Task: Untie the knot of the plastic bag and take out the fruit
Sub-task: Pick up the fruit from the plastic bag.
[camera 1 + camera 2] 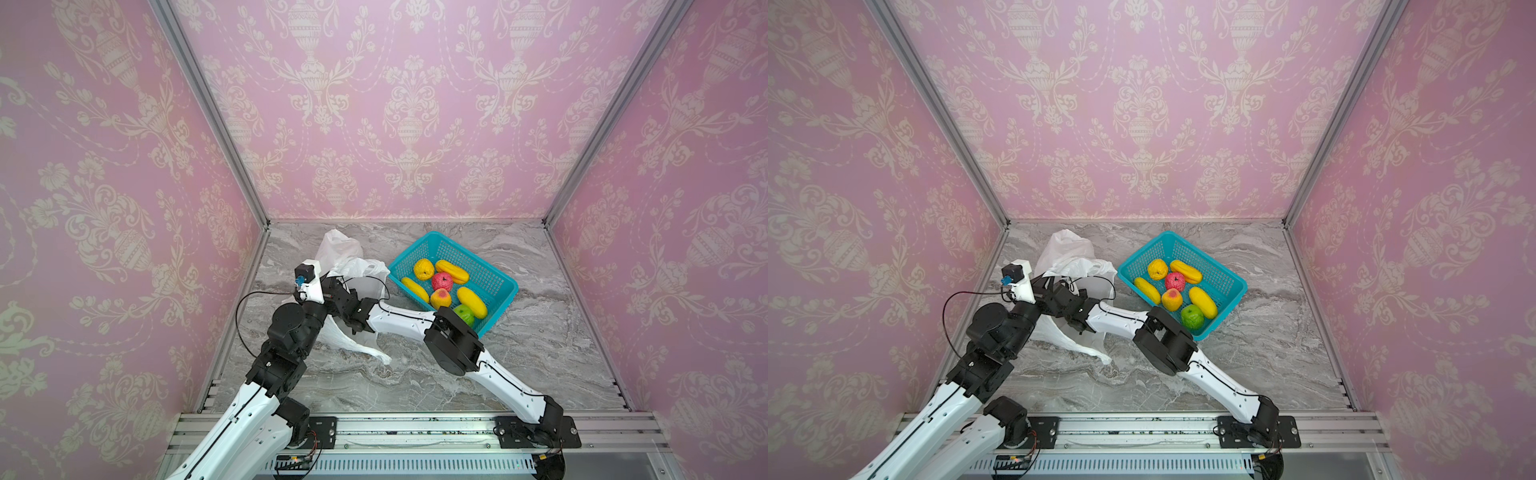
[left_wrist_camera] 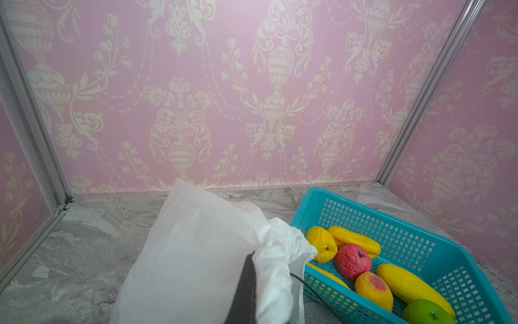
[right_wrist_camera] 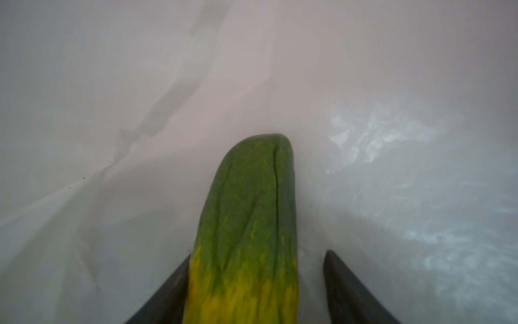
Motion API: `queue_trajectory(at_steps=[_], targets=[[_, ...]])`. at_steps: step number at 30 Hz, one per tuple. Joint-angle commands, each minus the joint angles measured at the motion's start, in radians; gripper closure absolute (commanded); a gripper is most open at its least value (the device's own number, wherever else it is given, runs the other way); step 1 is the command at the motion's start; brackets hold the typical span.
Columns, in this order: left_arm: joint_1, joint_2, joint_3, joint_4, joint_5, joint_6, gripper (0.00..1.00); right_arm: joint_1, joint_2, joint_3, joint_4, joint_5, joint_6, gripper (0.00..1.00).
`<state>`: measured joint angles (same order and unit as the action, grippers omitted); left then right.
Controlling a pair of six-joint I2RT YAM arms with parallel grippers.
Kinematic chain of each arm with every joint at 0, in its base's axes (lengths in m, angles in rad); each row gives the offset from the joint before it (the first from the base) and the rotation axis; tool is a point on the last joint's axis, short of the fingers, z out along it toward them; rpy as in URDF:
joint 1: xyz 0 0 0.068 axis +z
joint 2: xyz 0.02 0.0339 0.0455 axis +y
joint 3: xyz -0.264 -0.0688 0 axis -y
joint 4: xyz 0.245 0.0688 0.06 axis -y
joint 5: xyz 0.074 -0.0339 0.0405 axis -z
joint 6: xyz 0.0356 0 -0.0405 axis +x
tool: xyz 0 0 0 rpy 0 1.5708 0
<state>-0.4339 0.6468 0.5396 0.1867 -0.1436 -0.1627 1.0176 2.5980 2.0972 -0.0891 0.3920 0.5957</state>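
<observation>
The white plastic bag [image 1: 338, 249] stands crumpled at the back left of the marble table, in both top views [image 1: 1065, 249]. My left gripper [image 2: 252, 261] is shut on the plastic bag's rim [image 2: 274, 252] and holds it up. My right gripper [image 3: 259, 254] is inside the bag, open, its jaws astride a long green and yellow fruit [image 3: 252, 202]. One finger touches the fruit; the other finger [image 3: 344, 280] stands apart from it. Several fruits [image 1: 441, 281] lie in the teal basket [image 1: 494, 282]. The knot is out of view.
The teal basket [image 1: 1221, 278] sits right of the bag, almost touching it [image 2: 392, 232]. My right forearm [image 1: 399, 322] crosses in front of the basket's near corner. Pink walls close in the table's left, back and right sides.
</observation>
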Motion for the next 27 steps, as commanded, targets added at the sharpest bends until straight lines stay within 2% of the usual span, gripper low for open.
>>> queue_trajectory(at_steps=[1, 5, 10, 15, 22, 27], targets=[[0.007, -0.006, -0.008, 0.013, 0.007, 0.014, 1.0, -0.013, -0.092, -0.137, 0.06, 0.0, 0.009, 0.44], [0.008, -0.002, -0.009, 0.015, 0.003, 0.014, 1.0, -0.04, -0.226, -0.328, 0.205, -0.035, -0.015, 0.65], [0.009, 0.012, -0.009, 0.009, -0.013, 0.014, 1.0, -0.086, -0.392, -0.591, 0.423, -0.109, -0.004, 0.79], [0.009, 0.041, -0.013, 0.015, -0.027, 0.015, 1.0, -0.114, -0.494, -0.755, 0.563, -0.147, 0.056, 0.85], [0.011, 0.052, -0.029, 0.042, -0.047, 0.02, 1.0, -0.123, -0.515, -0.818, 0.647, -0.222, 0.083, 0.9], [0.011, 0.068, -0.026, 0.042, -0.05, 0.025, 1.0, -0.127, -0.575, -0.897, 0.805, -0.391, 0.041, 0.9]])
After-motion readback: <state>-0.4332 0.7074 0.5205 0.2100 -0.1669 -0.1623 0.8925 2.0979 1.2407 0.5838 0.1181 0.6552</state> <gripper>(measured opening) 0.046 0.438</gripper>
